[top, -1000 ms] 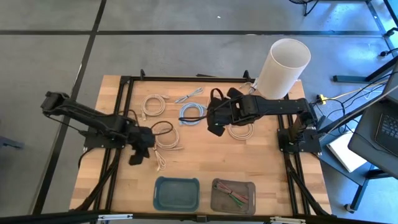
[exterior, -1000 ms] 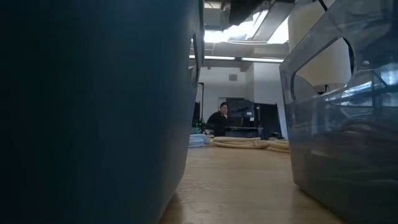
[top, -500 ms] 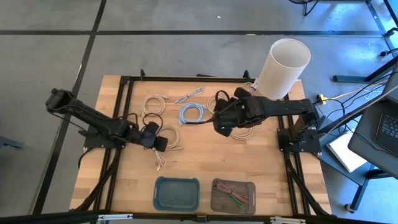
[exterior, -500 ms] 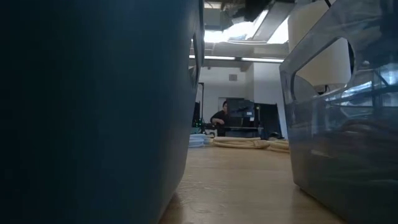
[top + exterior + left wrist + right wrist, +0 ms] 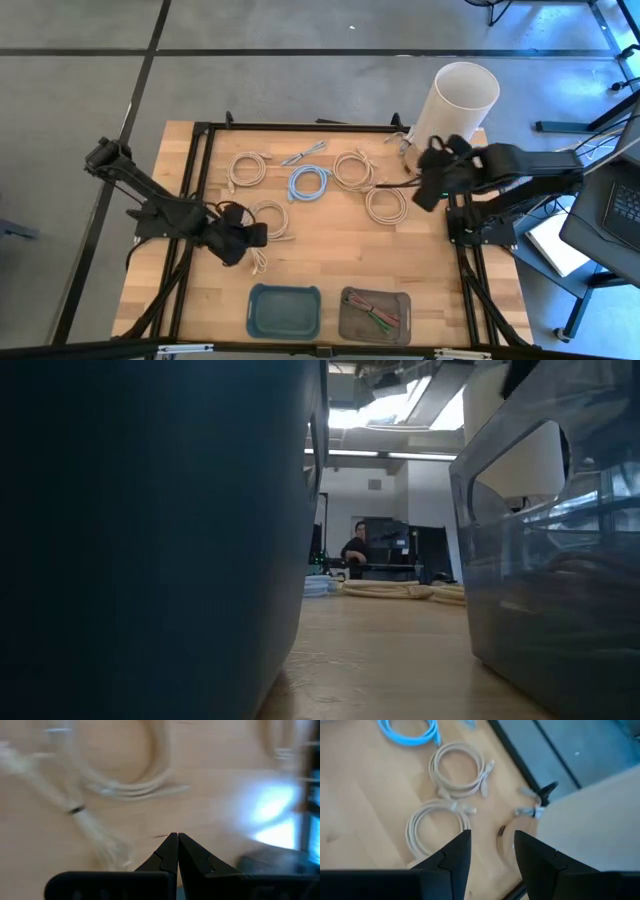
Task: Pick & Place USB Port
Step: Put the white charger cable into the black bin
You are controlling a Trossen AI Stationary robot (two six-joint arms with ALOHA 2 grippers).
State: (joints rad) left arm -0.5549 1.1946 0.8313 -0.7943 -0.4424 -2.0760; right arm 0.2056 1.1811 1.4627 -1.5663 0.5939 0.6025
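Hard to tell which cable is the USB one. Likeliest: beige coil point(image 5: 268, 220), flat on the surface left of centre, apart from the other coils, probably for single picking. Just beside its near edge, left pincer point(image 5: 254, 236), tips together, empty. Far right, beside white tube point(image 5: 455, 105), right pincer point(image 5: 424, 190), fingers apart, holding nothing. At the near edge, blue tray point(image 5: 285, 296) and grey tray point(image 5: 375, 295), presumably drop spots.

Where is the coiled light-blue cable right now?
High view: the coiled light-blue cable lies mid-table toward the far edge, between two beige cable coils.
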